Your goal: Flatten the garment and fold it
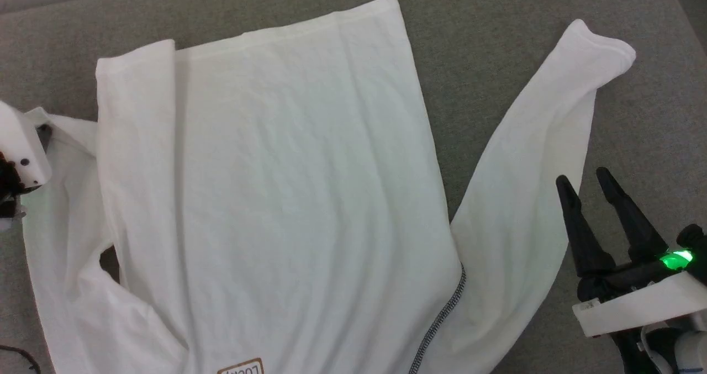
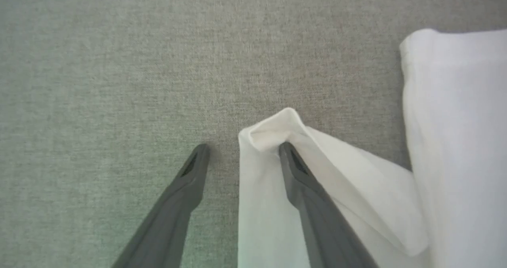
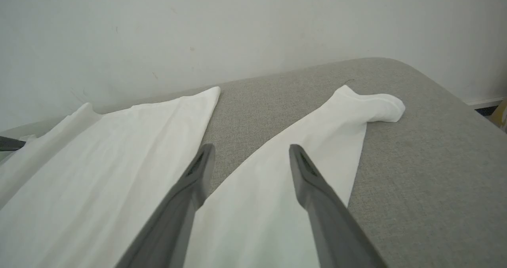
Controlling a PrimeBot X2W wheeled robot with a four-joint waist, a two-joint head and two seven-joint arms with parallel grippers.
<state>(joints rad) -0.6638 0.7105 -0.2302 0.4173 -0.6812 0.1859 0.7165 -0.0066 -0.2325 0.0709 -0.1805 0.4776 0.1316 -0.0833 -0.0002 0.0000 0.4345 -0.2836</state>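
Observation:
The white garment (image 1: 287, 197) lies spread on the grey surface, hem at the far side and its brown-bordered label (image 1: 241, 367) at the near edge. Dark zigzag stitching (image 1: 442, 319) runs by the right armpit. Its left side is folded over the body. The right sleeve (image 1: 530, 158) stretches out to a cuff (image 1: 599, 45). My right gripper (image 1: 583, 179) hangs open just above this sleeve's outer edge, also seen as the right gripper (image 3: 251, 149). My left gripper (image 2: 243, 148) is open, the crumpled left sleeve cuff (image 2: 273, 127) lying between its fingers and one finger (image 2: 301, 173) over the fabric.
The grey fabric surface (image 1: 497, 20) ends in a rounded edge (image 3: 455, 97) at the right, with a pale wall (image 3: 237, 30) behind it. My left arm's white wrist (image 1: 19, 147) sits at the left edge. A thin dark cable (image 1: 16, 354) lies at the near left.

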